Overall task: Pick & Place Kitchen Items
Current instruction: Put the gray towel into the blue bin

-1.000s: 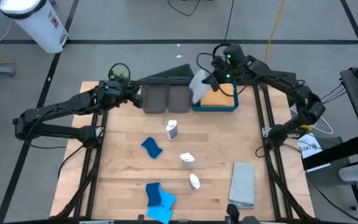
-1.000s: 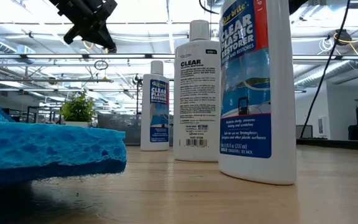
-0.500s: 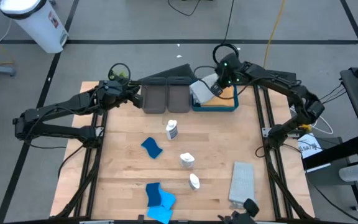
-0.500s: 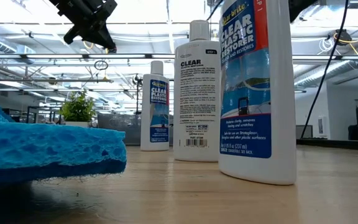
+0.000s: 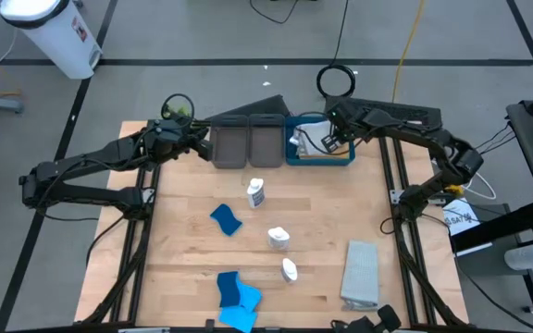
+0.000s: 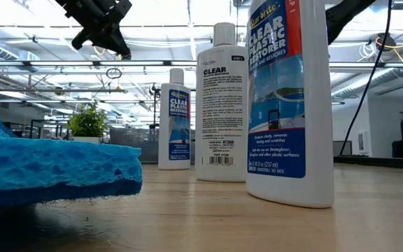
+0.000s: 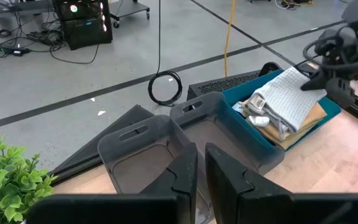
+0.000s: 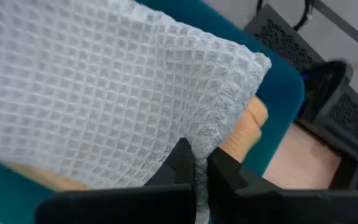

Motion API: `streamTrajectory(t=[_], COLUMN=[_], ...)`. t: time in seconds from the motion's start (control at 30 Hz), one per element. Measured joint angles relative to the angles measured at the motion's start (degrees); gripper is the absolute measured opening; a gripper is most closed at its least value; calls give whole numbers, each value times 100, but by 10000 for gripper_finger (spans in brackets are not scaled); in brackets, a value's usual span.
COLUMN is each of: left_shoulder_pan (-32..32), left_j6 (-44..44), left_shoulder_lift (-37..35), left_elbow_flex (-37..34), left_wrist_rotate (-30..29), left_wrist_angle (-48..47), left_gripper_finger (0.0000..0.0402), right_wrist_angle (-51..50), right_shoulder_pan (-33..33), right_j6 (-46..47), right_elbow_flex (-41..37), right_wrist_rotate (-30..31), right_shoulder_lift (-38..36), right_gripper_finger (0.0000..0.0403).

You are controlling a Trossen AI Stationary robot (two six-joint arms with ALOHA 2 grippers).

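Right pincer (image 8: 196,163): reaching over the blue tray (image 5: 340,157) at the tabletop's far edge, its two fingers nearly together and pinching the edge of the grey cloth (image 8: 98,93).
Grey cloth: lying in the blue tray on top of an orange cloth (image 7: 309,118), with a small white item just beside it at the tray's end nearest the grey trays.
Left pincer (image 7: 200,163): hanging above the two grey trays (image 5: 248,141) at the far edge, fingers almost closed with a thin gap between them, gripping nothing.
Grey trays: sitting side by side, just beside the blue tray.
Bottles: three white ones standing on the tabletop (image 5: 183,250), one (image 5: 255,193) nearest the grey trays, one (image 5: 278,238) at the middle, one (image 5: 290,270) nearer the front.
Sponges: one dark blue (image 5: 227,219) lying left of the bottles; a blue pair (image 5: 237,294) lying together at the front edge.
Second grey cloth (image 5: 361,274): lying folded at the front right, well apart from the trays.
Plant (image 7: 8,177): standing at the far left corner, near the left pincer.
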Motion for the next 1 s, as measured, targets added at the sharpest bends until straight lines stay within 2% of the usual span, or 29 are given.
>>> streamTrajectory(t=[0.13, 0.27, 0.53, 0.73, 0.83, 1.0], left_shoulder_pan=[1, -1, -1, -1, -1, -1], left_j6=[0, 0, 0, 0, -2, -2], left_shoulder_lift=[0, 0, 0, 0, 0, 0], left_elbow_flex=[0, 0, 0, 0, 0, 0], left_wrist_rotate=[0, 0, 0, 0, 0, 0], left_wrist_angle=[-1, 1, 1, 1, 1, 0], left_gripper_finger=[33, 33, 33, 33, 33, 33], right_wrist_angle=[597, 1030, 1091, 971, 679, -427], right_shoulder_pan=[0, 0, 79, 207, 360, 862], right_j6=[162, 69, -486, -593, -916, -1418], right_elbow_flex=[-384, -618, -625, -623, -621, -619], right_wrist_rotate=[50, 32, 23, -15, -568, -2295], right_shoulder_lift=[0, 0, -250, -1006, -1517, -2343], right_gripper_finger=[11, 43, 159, 244, 270, 283])
